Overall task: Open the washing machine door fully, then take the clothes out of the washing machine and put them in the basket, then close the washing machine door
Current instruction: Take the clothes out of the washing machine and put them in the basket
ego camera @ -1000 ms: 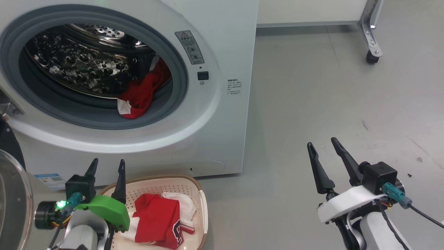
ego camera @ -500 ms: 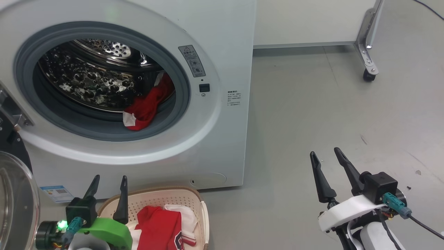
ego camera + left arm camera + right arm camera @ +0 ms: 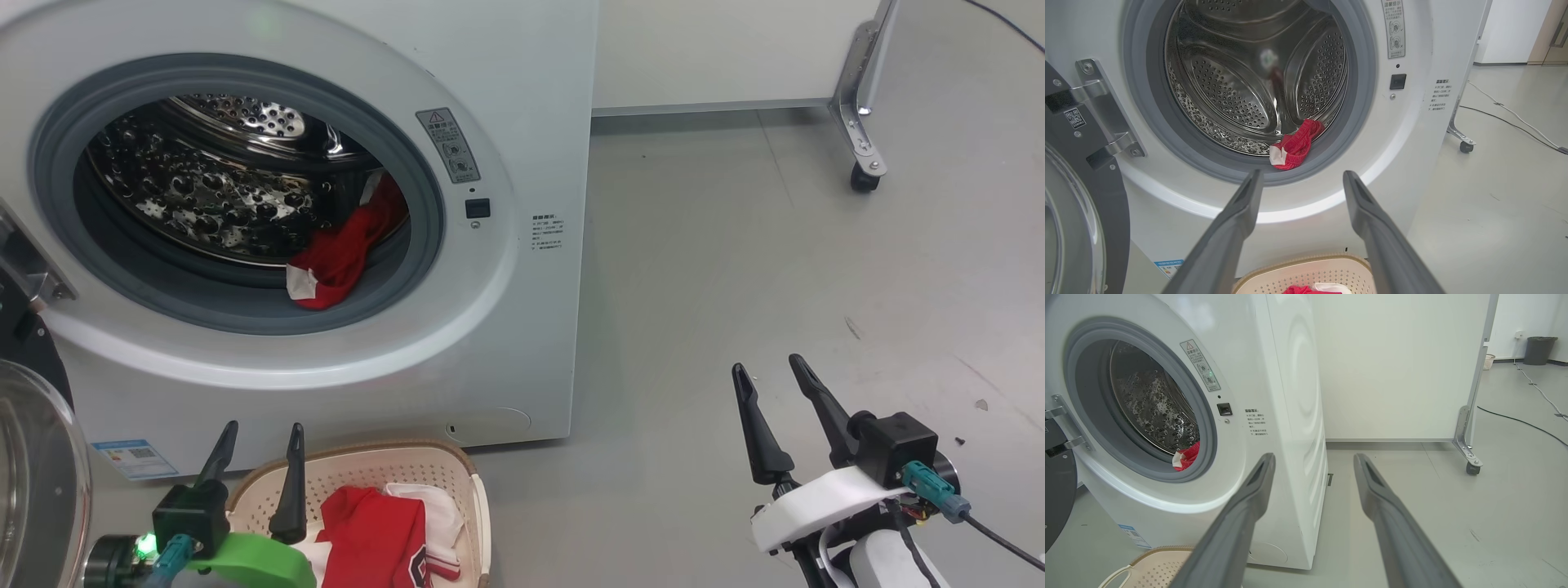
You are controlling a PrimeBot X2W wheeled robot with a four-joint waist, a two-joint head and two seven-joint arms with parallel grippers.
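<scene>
Light: I see bright, even, cool light from overhead, shadows soft on the floor | Glare: hot specks on the steel drum, sheen on the washing machine | Focus: wrist views blur my near fingers, bow edges.

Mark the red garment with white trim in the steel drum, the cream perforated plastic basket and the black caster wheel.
red garment [image 3: 341, 258], head view, middle fold.
cream perforated basket [image 3: 384, 472], head view, far inner wall.
black caster wheel [image 3: 864, 177], head view, wheel's side.

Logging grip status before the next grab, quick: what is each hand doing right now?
Left hand: open, holding nothing.
Right hand: open, holding nothing.
</scene>
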